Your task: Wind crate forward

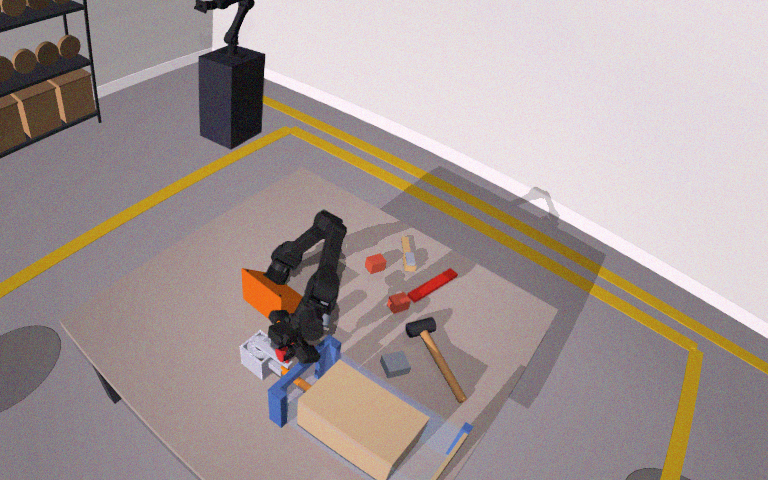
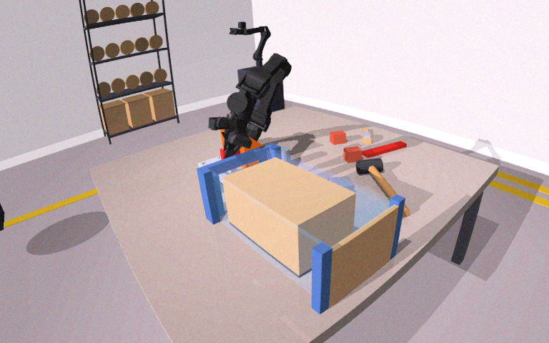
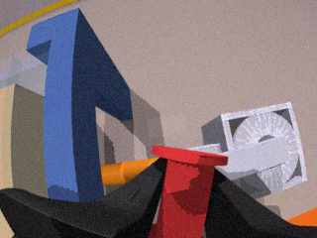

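Observation:
The tan crate (image 1: 364, 404) (image 2: 286, 186) (image 3: 27, 164) sits flat in the clear-panelled rack, a short gap behind the blue steel frame (image 1: 278, 407) (image 2: 209, 195) (image 3: 60, 124). An orange strap (image 1: 300, 384) (image 3: 119, 174) runs out through the frame. The pale winch (image 1: 251, 359) (image 3: 214, 131) stands in front. My gripper (image 1: 284, 353) (image 2: 225, 153) (image 3: 183, 166) is shut on the red grip of the winch handle, between winch and frame. The handle's grey arm (image 3: 255, 155) reaches across the winch's round top. The key and the hole are hidden, so its seating cannot be told.
An orange wedge-shaped block (image 1: 262, 292) stands beside the arm. A mallet (image 1: 443, 365) (image 2: 382, 180), a grey block (image 1: 395, 364), a red bar (image 1: 433, 285) (image 2: 384, 148), red blocks (image 1: 375, 263) (image 2: 337, 137) and a small wooden piece (image 1: 407, 244) lie on the bench to the right.

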